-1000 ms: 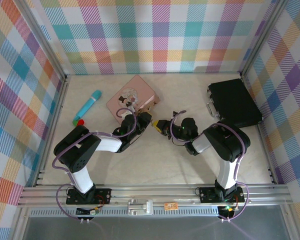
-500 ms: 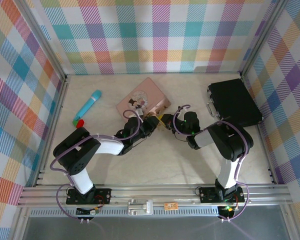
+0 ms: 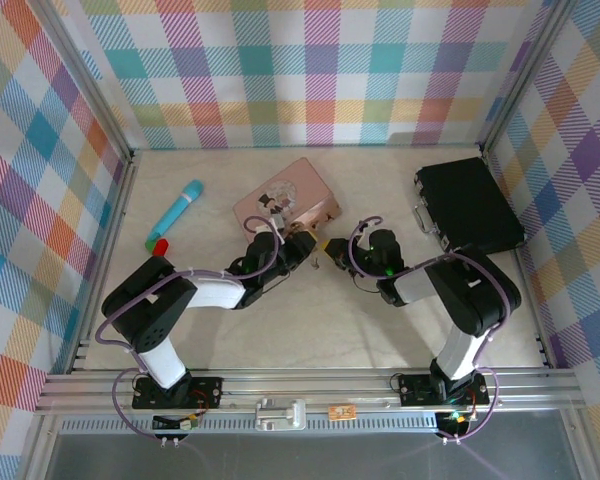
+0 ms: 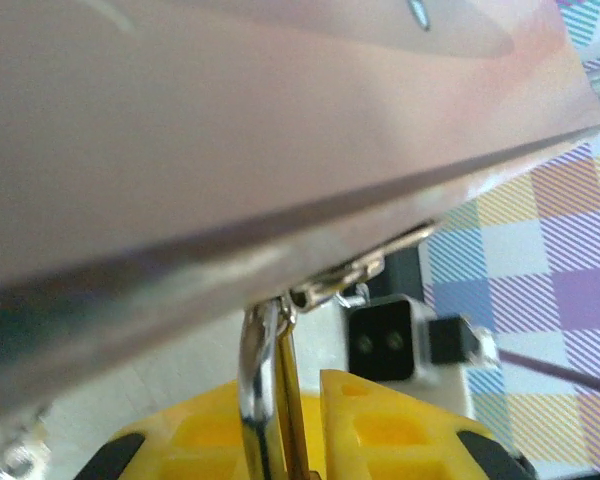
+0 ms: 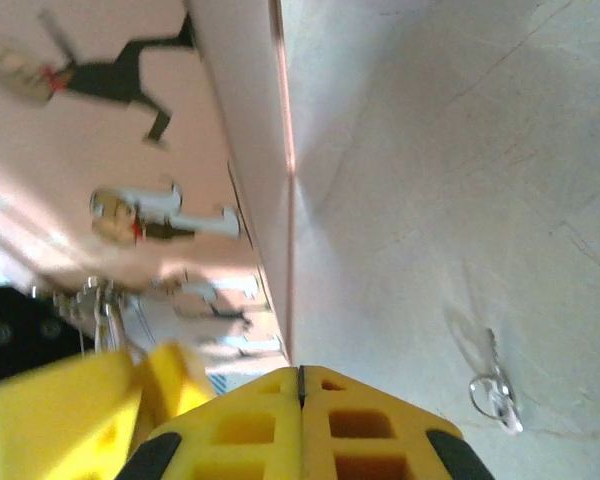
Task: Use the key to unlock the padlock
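Padlock (image 4: 259, 362) hangs at near-right edge of pink tin (image 3: 285, 195), mid-table, grasped between left gripper (image 4: 296, 415) fingers. Key (image 5: 492, 388) lies flat on table (image 5: 430, 150), just near of tin, untouched. Right gripper (image 5: 300, 385) clenched, empty, just right of left gripper. Turquoise tube (image 3: 177, 213) far left; black case (image 3: 467, 205) far right.
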Controlling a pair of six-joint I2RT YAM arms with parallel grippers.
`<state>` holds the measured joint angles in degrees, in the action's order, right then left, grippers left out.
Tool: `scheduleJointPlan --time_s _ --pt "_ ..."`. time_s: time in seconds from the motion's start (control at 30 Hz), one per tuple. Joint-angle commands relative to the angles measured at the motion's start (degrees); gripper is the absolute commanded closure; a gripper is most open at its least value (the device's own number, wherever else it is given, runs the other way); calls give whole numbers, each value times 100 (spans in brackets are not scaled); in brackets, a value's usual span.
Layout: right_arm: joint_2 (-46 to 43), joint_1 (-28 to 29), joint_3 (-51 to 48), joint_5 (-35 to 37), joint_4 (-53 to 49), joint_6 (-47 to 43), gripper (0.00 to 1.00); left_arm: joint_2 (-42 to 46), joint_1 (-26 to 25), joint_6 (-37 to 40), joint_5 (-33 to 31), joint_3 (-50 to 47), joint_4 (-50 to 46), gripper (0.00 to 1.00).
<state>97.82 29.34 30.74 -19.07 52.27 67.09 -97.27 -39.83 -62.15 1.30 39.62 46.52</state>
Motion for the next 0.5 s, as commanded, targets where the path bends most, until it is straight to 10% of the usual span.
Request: scheduleJointPlan --time_s 0.0,0.47 --pt "-617 62 120 -35 -1543 -1100 98 -39 251 708 -337 380 63 100" --pt "-2001 126 1088 1695 -6102 -3488 61 -1008 464 1563 -166 1319 -624 100"
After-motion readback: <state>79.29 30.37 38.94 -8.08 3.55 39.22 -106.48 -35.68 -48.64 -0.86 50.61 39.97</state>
